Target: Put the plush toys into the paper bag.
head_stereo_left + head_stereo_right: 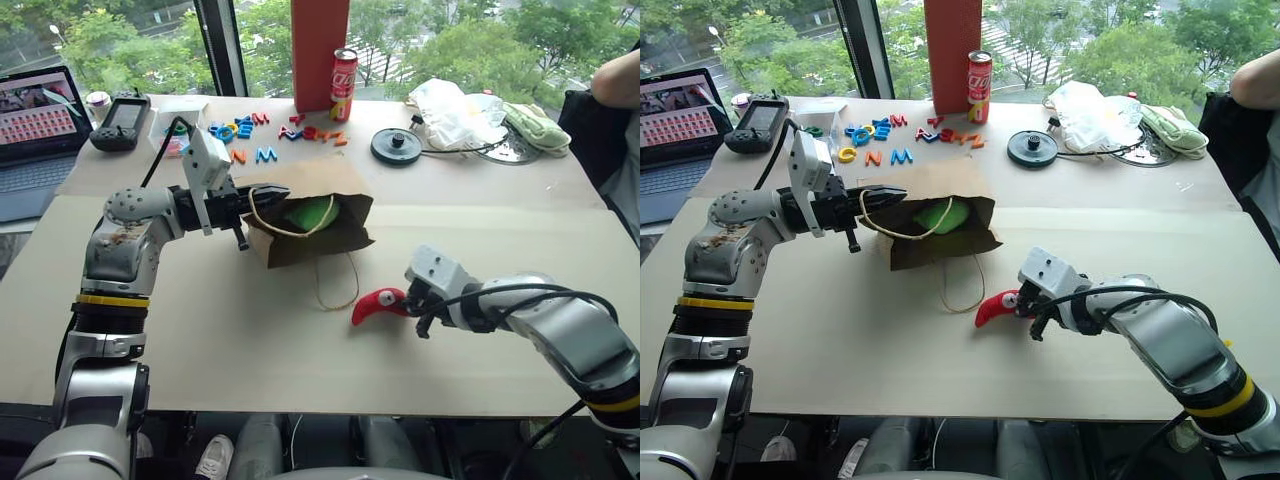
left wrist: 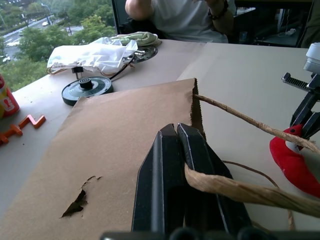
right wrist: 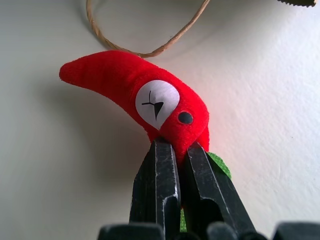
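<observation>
The brown paper bag (image 1: 300, 180) lies on its side mid-table, its mouth facing the near edge. The lime-green plush toy (image 1: 312, 213) sits inside the mouth. My left gripper (image 1: 283, 192) is level at the bag's upper lip, shut on the twisted-cord handle (image 2: 240, 190), and holds the lip up. The bag's other handle loop (image 1: 338, 290) lies flat on the table. The red chili plush toy (image 1: 373, 306) lies just past that loop. My right gripper (image 3: 172, 147) is shut on the chili's stem end, its big eye (image 3: 156, 102) facing the wrist camera.
Along the far edge stand a tall red box (image 1: 320, 50), a cola can (image 1: 343, 85), coloured plastic letters (image 1: 250, 130), a black disc (image 1: 396, 146), a white plastic bag (image 1: 450, 110) and a pale green mitt (image 1: 535, 125). A laptop (image 1: 40, 115) is at far left, a person's arm (image 1: 615, 80) at far right.
</observation>
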`<action>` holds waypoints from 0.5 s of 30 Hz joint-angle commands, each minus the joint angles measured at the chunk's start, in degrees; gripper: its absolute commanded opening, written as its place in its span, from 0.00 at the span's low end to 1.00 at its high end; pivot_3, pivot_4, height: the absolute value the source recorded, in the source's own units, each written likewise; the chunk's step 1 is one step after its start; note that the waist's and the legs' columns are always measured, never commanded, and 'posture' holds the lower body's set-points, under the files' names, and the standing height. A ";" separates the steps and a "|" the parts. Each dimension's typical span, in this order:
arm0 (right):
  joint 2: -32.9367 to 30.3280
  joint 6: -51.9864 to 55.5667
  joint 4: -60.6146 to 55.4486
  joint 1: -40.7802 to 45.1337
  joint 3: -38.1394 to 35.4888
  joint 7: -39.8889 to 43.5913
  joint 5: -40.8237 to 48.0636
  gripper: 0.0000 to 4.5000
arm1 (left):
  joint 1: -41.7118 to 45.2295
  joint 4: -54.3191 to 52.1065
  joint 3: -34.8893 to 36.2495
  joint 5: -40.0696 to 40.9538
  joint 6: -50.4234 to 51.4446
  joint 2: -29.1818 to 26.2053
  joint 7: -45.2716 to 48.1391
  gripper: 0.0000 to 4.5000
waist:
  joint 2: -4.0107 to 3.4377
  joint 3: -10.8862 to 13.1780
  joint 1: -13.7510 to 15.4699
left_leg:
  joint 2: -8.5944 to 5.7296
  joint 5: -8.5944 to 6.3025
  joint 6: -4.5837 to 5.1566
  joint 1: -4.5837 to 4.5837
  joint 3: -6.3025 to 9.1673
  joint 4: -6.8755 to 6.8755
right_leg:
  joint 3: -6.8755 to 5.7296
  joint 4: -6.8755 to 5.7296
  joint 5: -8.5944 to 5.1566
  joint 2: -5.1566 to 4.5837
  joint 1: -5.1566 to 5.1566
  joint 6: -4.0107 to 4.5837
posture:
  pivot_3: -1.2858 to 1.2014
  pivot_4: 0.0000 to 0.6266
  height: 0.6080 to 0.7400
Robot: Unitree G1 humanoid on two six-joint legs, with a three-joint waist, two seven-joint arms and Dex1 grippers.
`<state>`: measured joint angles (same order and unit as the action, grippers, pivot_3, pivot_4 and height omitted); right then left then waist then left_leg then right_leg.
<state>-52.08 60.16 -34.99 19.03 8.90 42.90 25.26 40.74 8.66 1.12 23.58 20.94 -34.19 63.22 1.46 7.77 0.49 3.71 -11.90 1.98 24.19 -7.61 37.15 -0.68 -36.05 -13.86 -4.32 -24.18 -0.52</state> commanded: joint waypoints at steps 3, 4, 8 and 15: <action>0.70 -1.50 -1.77 0.93 -12.29 0.90 4.85 0.00 | 1.36 -1.25 0.89 0.14 -1.18 -0.44 -0.02 0.00 | 0.00 0.00 0.06 | 0.01 0.00 0.00 -0.02 0.01 0.06 | 0.00 -0.02 0.00 0.00 0.05 0.00 | 0.52 0.24 0.99; 2.33 -0.47 -1.00 2.58 -12.32 -0.69 4.92 0.00 | 1.38 -1.24 0.88 0.14 -1.18 -0.44 0.01 0.00 | 0.00 0.00 0.01 | 0.01 0.00 0.00 -0.04 0.01 0.06 | -0.01 -0.03 0.00 0.01 0.07 0.00 | 0.52 0.24 0.99; 12.36 5.49 1.88 10.79 -6.40 -9.21 3.26 0.00 | 1.55 -1.22 0.86 0.15 -1.15 -0.40 -0.02 0.00 | 0.00 0.00 -0.78 | 0.07 0.01 -0.02 -0.12 0.05 0.06 | 0.07 -0.13 0.04 0.11 0.03 0.06 | 0.52 0.24 0.99; 31.61 9.76 12.88 19.71 1.76 -25.65 -4.80 0.00 | 1.96 -0.96 0.54 0.02 -1.23 0.05 -0.04 0.00 | -0.02 -0.02 -1.12 | 0.07 0.05 -0.08 0.04 -0.02 0.07 | 0.02 -0.17 0.03 0.11 -0.06 0.07 | 0.52 0.24 0.99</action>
<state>-23.35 69.98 -24.27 36.11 10.02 22.01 23.46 41.21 8.78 1.05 23.49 20.91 -33.98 63.25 1.44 7.75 -0.63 3.75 -11.84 1.90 24.26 -7.66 37.21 -0.67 -36.22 -13.83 -4.25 -24.25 -0.46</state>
